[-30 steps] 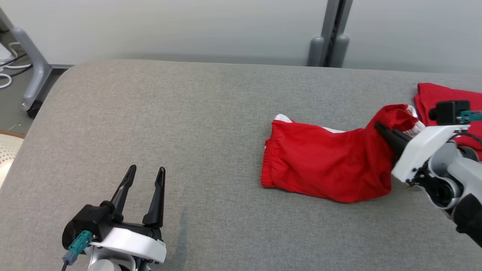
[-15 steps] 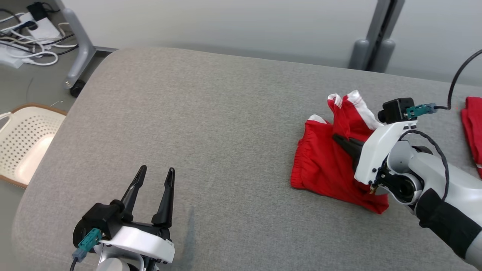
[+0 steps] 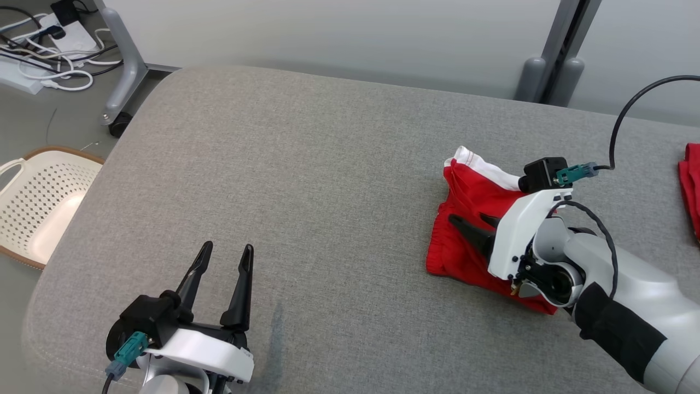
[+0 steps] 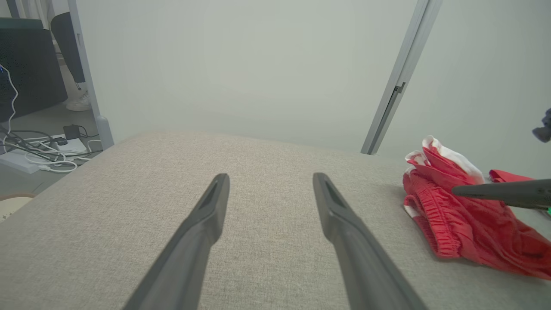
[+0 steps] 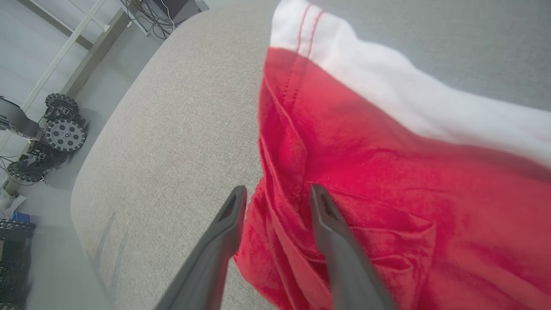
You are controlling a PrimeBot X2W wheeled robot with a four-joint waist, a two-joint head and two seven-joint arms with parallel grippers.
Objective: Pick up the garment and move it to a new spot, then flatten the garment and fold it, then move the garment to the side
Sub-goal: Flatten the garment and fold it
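Up close, the right wrist view shows the right gripper (image 5: 277,189) spread over the garment (image 5: 387,181) edge.

Grey fabric-covered table (image 3: 306,180), rounded near-left corner, with a faint dark streak (image 3: 276,334) on the near part. On the floor to the left sits a cream perforated basket (image 3: 54,180) with a brown rim. Farther back lies a tangle of white and black cables (image 3: 54,65), beside a grey metal leg (image 3: 123,60) on a black caster (image 3: 117,125). A pale wall (image 3: 328,38) stands behind, with a grey upright post (image 3: 566,49) at the table's far edge. A second red cloth (image 3: 690,186) lies at the right margin. Spoked wheels (image 5: 64,135) of some machine stand on the floor beyond the table corner.
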